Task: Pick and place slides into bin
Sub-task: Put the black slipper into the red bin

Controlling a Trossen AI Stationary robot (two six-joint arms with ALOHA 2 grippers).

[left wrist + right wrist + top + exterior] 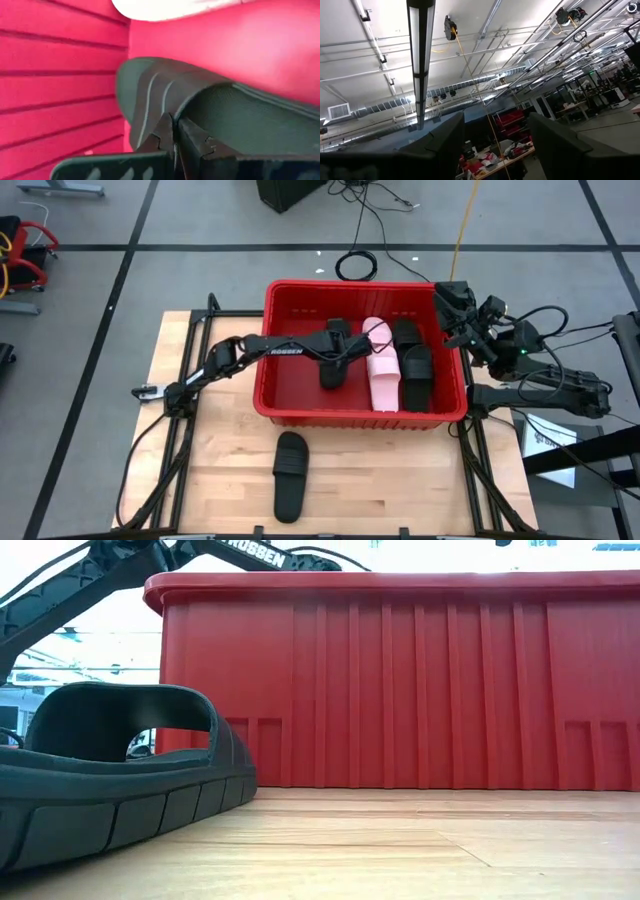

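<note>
wooden table [400, 480], ribbed red bin [290, 412], matte black slide [289, 475] outside

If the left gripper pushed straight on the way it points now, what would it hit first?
The left gripper is already shut on a black slide inside the red bin. Going straight on, it would probably press that slide toward the bin's red floor below, though depth is unclear.

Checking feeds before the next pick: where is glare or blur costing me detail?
Low view: the window behind is blown out white, and the near black slide is soft. Left wrist view: the left gripper and its slide fill the frame, blurred, bin wall behind. Right wrist view: ceiling strip light glares. High view: even, readable.
</note>
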